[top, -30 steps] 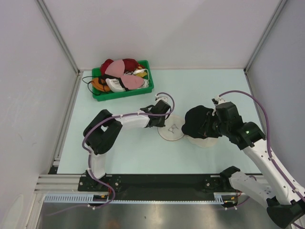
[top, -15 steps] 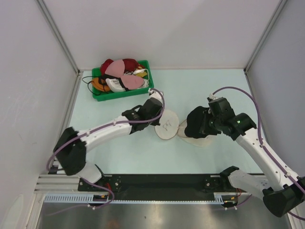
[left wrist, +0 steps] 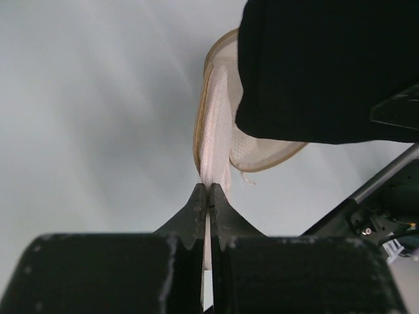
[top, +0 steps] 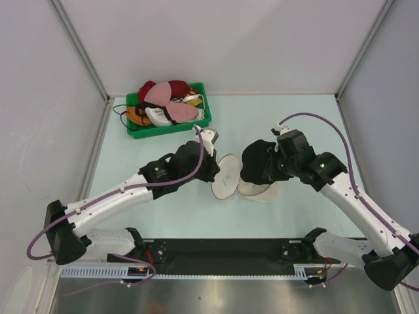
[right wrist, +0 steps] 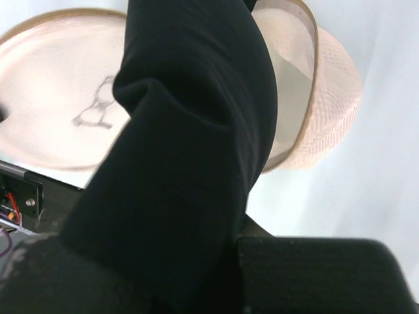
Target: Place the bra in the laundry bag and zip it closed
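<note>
top external: bra (top: 255,159) is held over the open laundry bag (top: 260,191) by the right gripper (top: 271,165); lid (top: 224,176) is tilted up | left wrist: the thin lid rim is pinched tight by the left gripper (left wrist: 207,194) | right wrist: bra is clamped in a folded bunch; judged light and limp, best taken at a padded cup

The bra (top: 256,159) is black, the mesh laundry bag (top: 224,178) cream-white, tan-rimmed, the bin (top: 163,130) green

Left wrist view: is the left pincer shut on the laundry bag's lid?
Yes, the left pincer is pinched shut on the rim of the laundry bag's lid.
</note>
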Controlling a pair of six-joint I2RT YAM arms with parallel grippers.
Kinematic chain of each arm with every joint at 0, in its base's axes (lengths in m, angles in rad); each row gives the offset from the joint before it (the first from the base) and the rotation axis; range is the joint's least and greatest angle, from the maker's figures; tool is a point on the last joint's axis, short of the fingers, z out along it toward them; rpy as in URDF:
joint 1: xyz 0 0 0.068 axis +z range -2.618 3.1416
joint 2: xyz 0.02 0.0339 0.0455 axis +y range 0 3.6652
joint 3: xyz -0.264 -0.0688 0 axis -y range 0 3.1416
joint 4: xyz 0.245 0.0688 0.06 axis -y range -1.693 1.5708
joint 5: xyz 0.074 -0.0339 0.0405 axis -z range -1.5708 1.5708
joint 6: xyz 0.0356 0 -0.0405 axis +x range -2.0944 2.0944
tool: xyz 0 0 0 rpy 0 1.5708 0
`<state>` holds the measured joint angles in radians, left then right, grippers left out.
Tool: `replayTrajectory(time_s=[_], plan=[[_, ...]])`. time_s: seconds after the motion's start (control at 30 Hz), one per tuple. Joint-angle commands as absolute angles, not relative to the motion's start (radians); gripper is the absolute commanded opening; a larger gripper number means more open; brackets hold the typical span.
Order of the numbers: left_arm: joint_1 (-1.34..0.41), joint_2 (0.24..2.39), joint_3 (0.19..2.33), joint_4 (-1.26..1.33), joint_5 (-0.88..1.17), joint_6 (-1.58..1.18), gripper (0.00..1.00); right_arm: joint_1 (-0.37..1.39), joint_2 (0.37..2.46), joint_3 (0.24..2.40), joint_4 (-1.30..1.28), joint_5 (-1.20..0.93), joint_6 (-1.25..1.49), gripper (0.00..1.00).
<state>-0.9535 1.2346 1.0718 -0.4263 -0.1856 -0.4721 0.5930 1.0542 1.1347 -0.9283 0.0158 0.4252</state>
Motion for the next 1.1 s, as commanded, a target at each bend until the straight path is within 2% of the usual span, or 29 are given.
replayTrajectory(time_s=[0.0, 0.13, 0.37, 0.5, 0.8, 1.07], plan=[[-0.962, 1.138, 1.075, -0.434, -0.166, -0.515, 0.00, 0.633, 1.112, 1.160, -0.885, 0.020, 0.452, 0.00], [-0.963, 1.105, 1.091, -0.456, -0.167, -0.534, 0.00, 0.698, 1.101, 1.109, -0.911, 0.055, 0.505, 0.00], [-1.008, 1.097, 1.097, -0.439, -0.129, -0.564, 0.00, 0.695, 1.123, 1.036, -0.850, -0.069, 0.594, 0.00], [-1.041, 1.091, 1.094, -0.433, -0.130, -0.589, 0.00, 0.634, 1.146, 0.933, -0.744, -0.211, 0.643, 0.00], [-1.117, 1.057, 1.031, -0.405, -0.198, -0.690, 0.00, 0.517, 1.284, 0.845, -0.519, -0.336, 0.690, 0.00], [-1.135, 0.919, 0.895, -0.437, -0.321, -0.859, 0.00, 0.580, 1.316, 0.890, -0.612, -0.117, 0.656, 0.00]])
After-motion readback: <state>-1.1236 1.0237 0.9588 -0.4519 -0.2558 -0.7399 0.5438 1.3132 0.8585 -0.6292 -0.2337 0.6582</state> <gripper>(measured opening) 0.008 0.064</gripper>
